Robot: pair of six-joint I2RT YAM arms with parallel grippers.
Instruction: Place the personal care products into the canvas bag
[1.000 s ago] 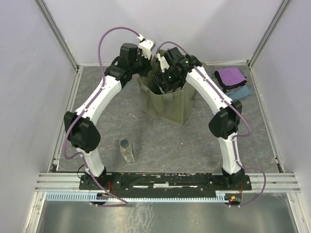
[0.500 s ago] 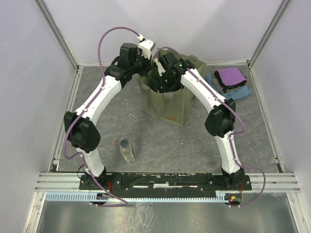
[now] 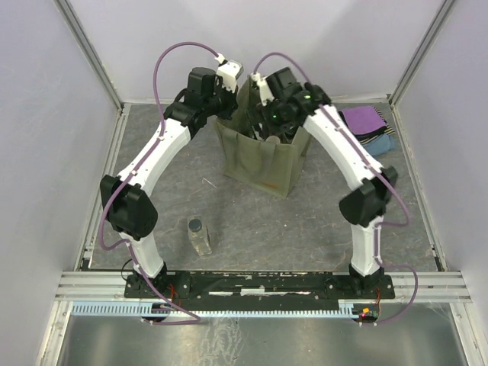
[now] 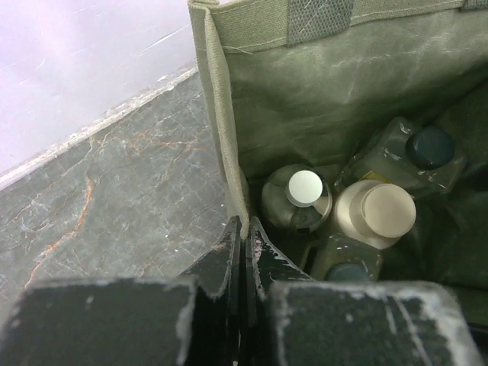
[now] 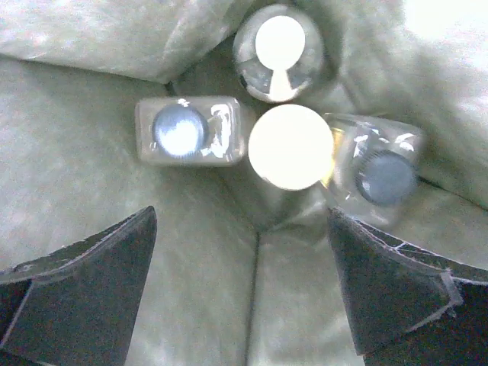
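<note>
— Right arm's wrist has lifted up a little inside the canvas bag [image 3: 263, 164] since a second ago, toward 12 o'clock in the top view. Its elbow has swung out toward 3 o'clock. How does the right gripper [image 5: 240, 216] stand?

— Released: its fingers are spread wide with nothing between them, and it looks down at a slant into the bag.

— And what lies beneath it?

— Four products stand on the bag's floor, all clear of the fingers. In the right wrist view the cream-white jar [image 5: 291, 146] sits at 12 o'clock of the gap between the fingers. The nozzle-topped bottle [image 5: 278, 53] is at the jar's 12 o'clock, close against it. The first rectangular bottle [image 5: 191, 131] is at the jar's 9 o'clock. The second rectangular bottle [image 5: 377, 175] is at its 3 o'clock, touching it.

— The left gripper [image 4: 244, 229]?

— Clenched on the bag's corner seam, at the bag's 11 o'clock corner in the top view. The fabric edge runs down between its fingertips. The nozzle-topped bottle stands just inside that wall, at 1 o'clock of the fingertips.

— Anything outside the bag?

— The third rectangular bottle [image 3: 200, 235] rests on the table [image 3: 252, 221] at the bag's 7 o'clock, well apart from both grippers. A blue and purple folded cloth [image 3: 366, 126] lies at the bag's 2 o'clock.
</note>
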